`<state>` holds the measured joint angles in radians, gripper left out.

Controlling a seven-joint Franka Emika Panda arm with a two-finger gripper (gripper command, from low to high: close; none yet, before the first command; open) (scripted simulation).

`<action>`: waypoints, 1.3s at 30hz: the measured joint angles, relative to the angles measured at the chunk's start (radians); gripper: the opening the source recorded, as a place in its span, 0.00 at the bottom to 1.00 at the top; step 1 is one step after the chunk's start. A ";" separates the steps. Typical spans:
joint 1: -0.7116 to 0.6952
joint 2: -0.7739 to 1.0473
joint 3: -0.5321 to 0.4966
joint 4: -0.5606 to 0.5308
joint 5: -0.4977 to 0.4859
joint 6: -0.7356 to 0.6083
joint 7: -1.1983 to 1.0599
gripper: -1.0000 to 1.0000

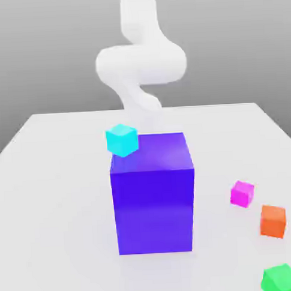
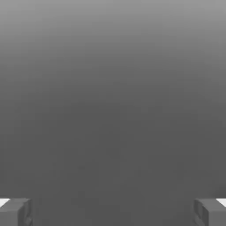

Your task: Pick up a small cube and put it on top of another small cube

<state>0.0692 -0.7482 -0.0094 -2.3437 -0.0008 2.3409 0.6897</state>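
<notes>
Approach step, nothing grasped. Fingers (image 2: 15,212) spread wide, empty. Pink cube (image 1: 242,193) sat lower right, beside orange cube (image 1: 272,220). Next: descend over pink cube, pinch.

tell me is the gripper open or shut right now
Open. In the hand view the gripper has its two fingertips far apart at opposite edges, with nothing between them.

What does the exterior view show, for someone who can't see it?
A tall glossy purple-blue block stands on a white table, with a small cyan cube at its upper corner. Small magenta-pink, orange and green cubes lie toward the right.
</notes>
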 joint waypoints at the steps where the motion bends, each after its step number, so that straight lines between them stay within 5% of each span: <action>1: 0.030 0.022 -0.004 -0.019 0.000 0.018 -0.048 0.50; 33: 0.790 0.682 0.012 -0.576 0.009 0.538 -1.465 0.50; 39: 0.809 0.880 0.016 -0.563 0.001 0.699 -1.515 0.50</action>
<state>0.8786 0.1317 0.0063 -2.9067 0.0005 3.0396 -0.8250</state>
